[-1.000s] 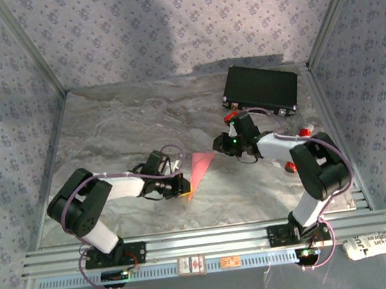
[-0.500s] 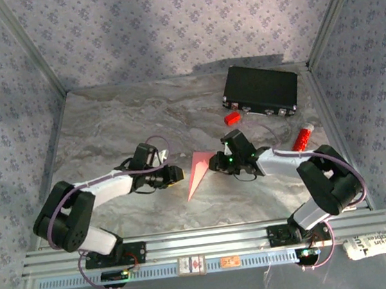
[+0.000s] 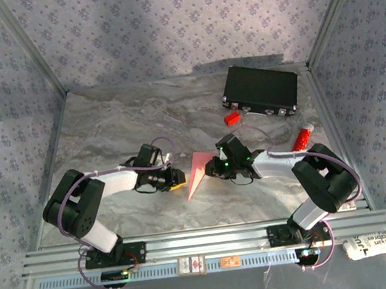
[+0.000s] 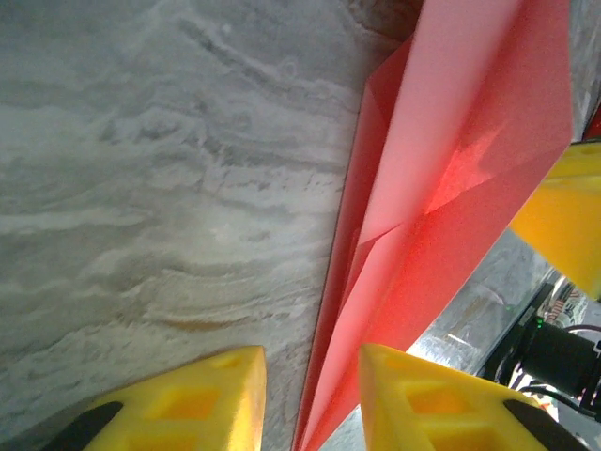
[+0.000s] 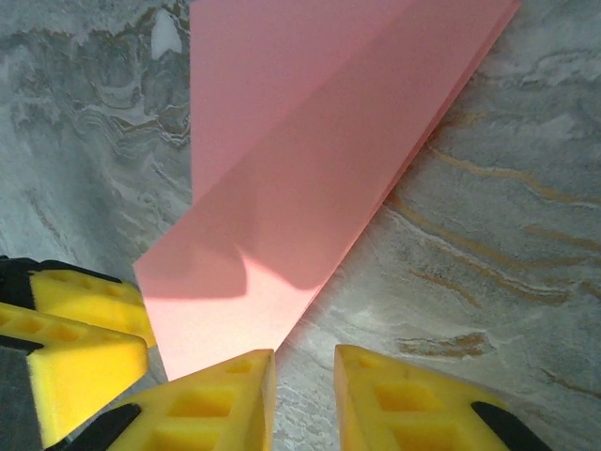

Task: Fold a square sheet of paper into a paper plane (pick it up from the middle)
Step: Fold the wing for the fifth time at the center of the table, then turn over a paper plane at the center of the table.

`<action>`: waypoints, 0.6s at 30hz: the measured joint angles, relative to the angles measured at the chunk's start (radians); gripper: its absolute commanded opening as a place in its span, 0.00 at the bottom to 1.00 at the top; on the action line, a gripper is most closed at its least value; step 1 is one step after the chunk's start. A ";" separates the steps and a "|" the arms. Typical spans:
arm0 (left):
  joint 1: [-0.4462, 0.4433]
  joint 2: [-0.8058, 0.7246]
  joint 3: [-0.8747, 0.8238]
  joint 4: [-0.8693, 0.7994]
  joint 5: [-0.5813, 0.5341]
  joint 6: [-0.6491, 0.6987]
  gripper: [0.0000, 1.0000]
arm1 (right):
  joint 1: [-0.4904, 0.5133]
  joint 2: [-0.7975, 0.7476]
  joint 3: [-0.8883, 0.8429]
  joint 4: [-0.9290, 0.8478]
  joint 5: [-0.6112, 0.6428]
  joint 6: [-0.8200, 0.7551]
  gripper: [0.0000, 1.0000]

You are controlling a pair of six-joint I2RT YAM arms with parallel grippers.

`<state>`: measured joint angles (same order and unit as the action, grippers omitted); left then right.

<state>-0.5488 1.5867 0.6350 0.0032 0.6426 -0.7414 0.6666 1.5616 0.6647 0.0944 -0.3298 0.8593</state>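
paper plane (image 3: 199,170) lying on the bench (image 3: 111,126), left fingers (image 4: 188,404) apart around its pointed end, right fingers (image 5: 404,404) apart just beside its edge.

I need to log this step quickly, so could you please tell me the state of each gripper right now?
Left gripper: open, not gripping the paper plane.
Right gripper: open, holding nothing.

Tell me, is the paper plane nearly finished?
Nearly. The paper plane already has its pointed, folded shape and lies flat on the table. The left gripper and right gripper sit open at its edges, gripping nothing. Probably only final creasing is left.
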 measured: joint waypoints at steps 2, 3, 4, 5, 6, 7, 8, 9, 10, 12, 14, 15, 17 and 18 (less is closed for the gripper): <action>0.000 0.013 0.013 0.000 0.008 0.000 0.30 | 0.004 0.011 0.000 0.003 -0.003 0.001 0.24; 0.000 0.020 0.018 0.002 0.014 0.000 0.30 | 0.005 0.013 0.000 0.005 -0.005 0.002 0.24; 0.000 0.026 0.023 0.004 0.019 0.000 0.30 | 0.006 0.015 0.000 0.007 -0.006 0.002 0.24; -0.001 0.032 0.026 0.007 0.023 0.000 0.31 | 0.008 0.015 0.000 0.009 -0.006 0.002 0.24; -0.001 0.035 0.029 0.008 0.024 0.000 0.31 | 0.008 0.015 0.000 0.011 -0.007 0.002 0.24; -0.001 0.039 0.031 0.008 0.025 0.003 0.31 | 0.008 0.015 0.000 0.014 -0.008 0.002 0.24; -0.001 0.044 0.035 0.008 0.027 0.005 0.31 | 0.009 0.015 0.000 0.016 -0.009 0.002 0.24; -0.001 0.049 0.039 0.008 0.027 0.008 0.31 | 0.010 0.015 0.000 0.018 -0.010 0.003 0.24; -0.001 0.055 0.044 0.008 0.029 0.008 0.31 | 0.010 0.015 0.000 0.019 -0.011 0.005 0.24; -0.004 0.067 0.054 0.008 0.031 0.011 0.31 | 0.010 0.015 0.000 0.023 -0.016 0.006 0.24; -0.010 0.077 0.063 0.009 0.037 0.013 0.31 | 0.010 0.015 0.000 0.029 -0.023 0.009 0.24; -0.015 0.083 0.069 0.009 0.041 0.015 0.31 | 0.010 0.015 0.000 0.033 -0.026 0.009 0.24; -0.023 0.098 0.081 0.009 0.046 0.017 0.30 | 0.010 0.016 0.000 0.038 -0.027 0.009 0.24; -0.028 0.106 0.088 0.009 0.049 0.019 0.30 | 0.010 0.016 0.000 0.040 -0.027 0.010 0.24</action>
<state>-0.5770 1.6928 0.7227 0.0120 0.6914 -0.7227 0.6769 1.5780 0.6643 0.1345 -0.3573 0.8688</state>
